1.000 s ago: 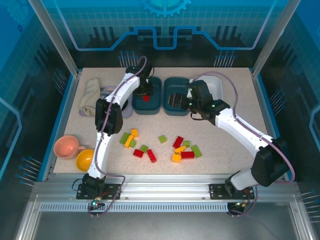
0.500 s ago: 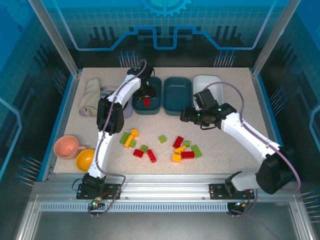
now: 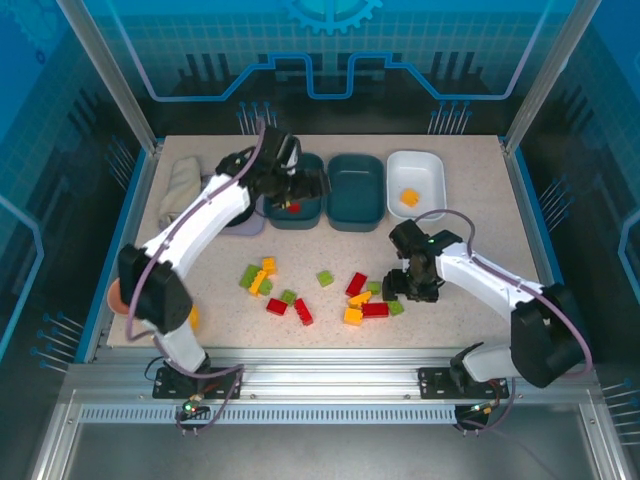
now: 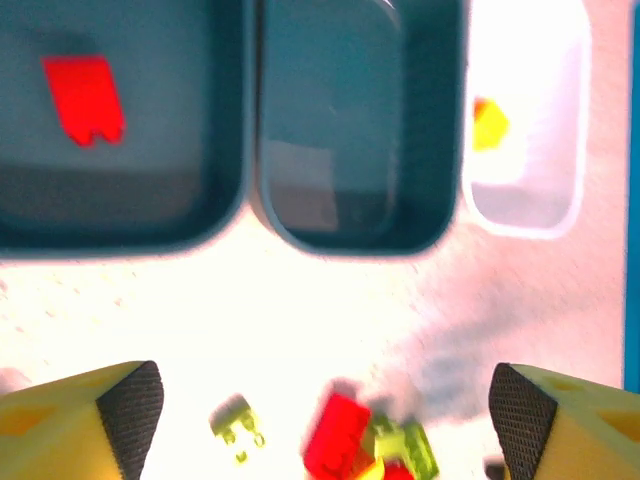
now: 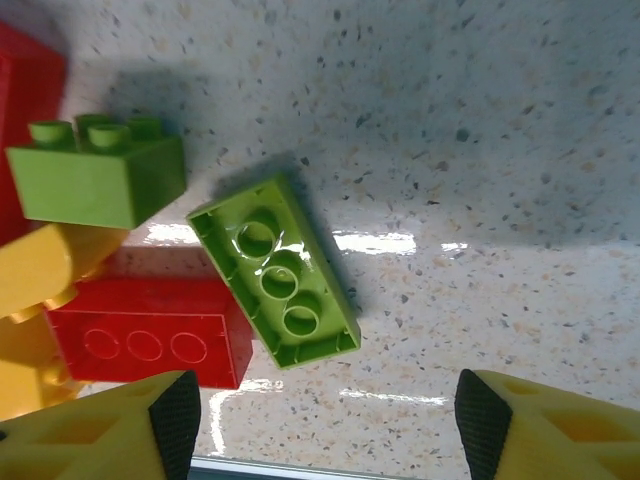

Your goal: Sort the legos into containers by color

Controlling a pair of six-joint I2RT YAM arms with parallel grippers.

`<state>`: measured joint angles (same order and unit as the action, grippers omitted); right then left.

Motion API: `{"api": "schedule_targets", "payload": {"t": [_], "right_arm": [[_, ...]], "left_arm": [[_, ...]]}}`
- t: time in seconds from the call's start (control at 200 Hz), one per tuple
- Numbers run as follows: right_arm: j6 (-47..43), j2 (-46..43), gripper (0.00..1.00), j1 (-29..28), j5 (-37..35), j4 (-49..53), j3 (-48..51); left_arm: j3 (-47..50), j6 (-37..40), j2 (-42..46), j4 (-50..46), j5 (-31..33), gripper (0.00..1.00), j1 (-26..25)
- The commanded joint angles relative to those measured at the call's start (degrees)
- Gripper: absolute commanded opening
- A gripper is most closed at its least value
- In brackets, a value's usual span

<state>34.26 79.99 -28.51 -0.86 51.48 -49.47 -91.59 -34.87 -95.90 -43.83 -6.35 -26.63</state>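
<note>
Top external view had the left claw [image 3: 305, 186] hanging over the left teal tray [image 3: 300, 222] at the far side of the surface [image 3: 330, 250]. On the left wrist cam its fingers [image 4: 125, 400] were spread wide with nothing pinched between them. One red brick [image 4: 85, 97] sat on that tray's floor. The middle teal tray [image 3: 355, 195] was right beside it. The white tray [image 3: 425, 165] came next on the right end of the row, with a yellow-orange brick [image 3: 409, 197] inside.

The rest of the legos [image 3: 356, 283] were loose on the surface in front of the trays, a mix of red, green and yellow-orange.

The right claw [image 3: 405, 290] was down low at the right end of that scatter. Right wrist cam showed its fingers [image 5: 175, 420] apart too, gripping nothing. A long green brick [image 5: 275, 270] lay at an angle on the surface, roughly in line with the gap and not touching either finger. A long red brick [image 5: 145, 345] lay just beside it on the left. Further left, a smaller green brick [image 5: 100, 185] sat tilted against some yellow ones.
</note>
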Motion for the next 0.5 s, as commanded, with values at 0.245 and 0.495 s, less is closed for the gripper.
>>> {"api": "schedule_targets", "payload": {"t": [0.245, 0.495], "right_arm": [[-2.4, 7.5, 0.70, -1.1, 1.4, -5.9, -0.5], [-3.0, 10.8, 0.68, -1.4, 2.2, -7.9, -2.6]], "left_arm": [[23.2, -9.8, 16.1, 7.0, -1.7, 0.90, -5.3], [26.1, -11.4, 19.0, 6.8, -0.2, 0.90, -6.6]]}}
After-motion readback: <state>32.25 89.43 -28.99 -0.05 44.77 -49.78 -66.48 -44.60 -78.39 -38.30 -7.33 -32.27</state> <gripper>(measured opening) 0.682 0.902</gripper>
